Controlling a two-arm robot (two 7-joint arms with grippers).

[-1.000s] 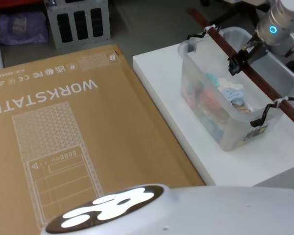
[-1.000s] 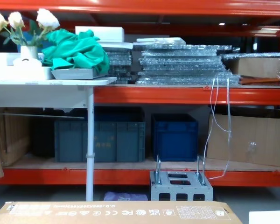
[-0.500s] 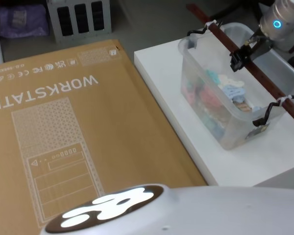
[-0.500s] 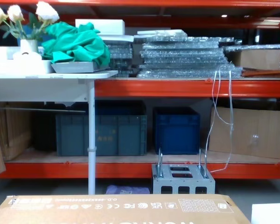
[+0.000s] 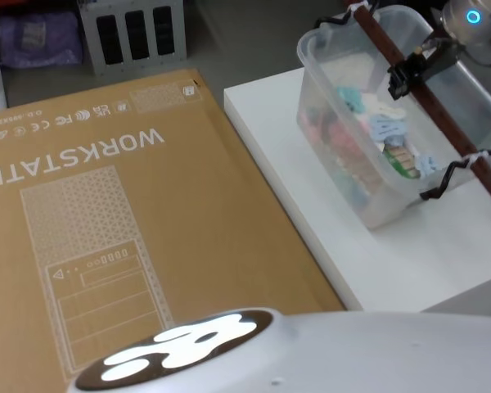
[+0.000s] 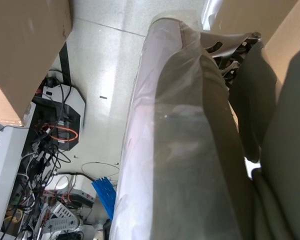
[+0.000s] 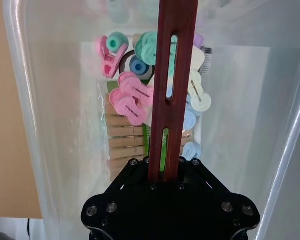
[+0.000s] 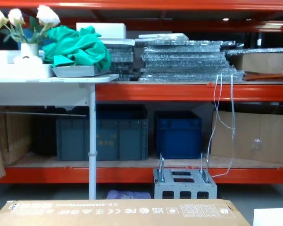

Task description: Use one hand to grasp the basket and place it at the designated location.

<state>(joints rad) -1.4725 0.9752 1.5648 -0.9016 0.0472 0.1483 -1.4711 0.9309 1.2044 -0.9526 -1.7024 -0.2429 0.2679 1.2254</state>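
Note:
The basket (image 5: 368,164) is a translucent white tub holding several coloured clothes pegs (image 7: 132,97). It hangs tilted just above the white platform (image 5: 376,270) at the right of the head view. A dark red slotted bar handle (image 5: 446,135) runs across its top. My right gripper (image 5: 405,72) is shut on the middle of that bar. In the right wrist view the black fingers (image 7: 166,172) clamp the handle (image 7: 172,65) from both sides, with the basket wall (image 7: 25,100) around it. The left wrist view looks at a plastic-wrapped surface.
A large flat cardboard box (image 5: 106,213) printed WORKSTATION lies to the left of the platform. A grey metal block (image 5: 131,37) stands on the floor beyond it. Red shelving with dark blue crates (image 8: 177,134) and a white table (image 8: 52,82) stands farther ahead.
The right gripper has risen with the handle in it, and the basket has come up off the platform and tilted. The pegs inside have shifted.

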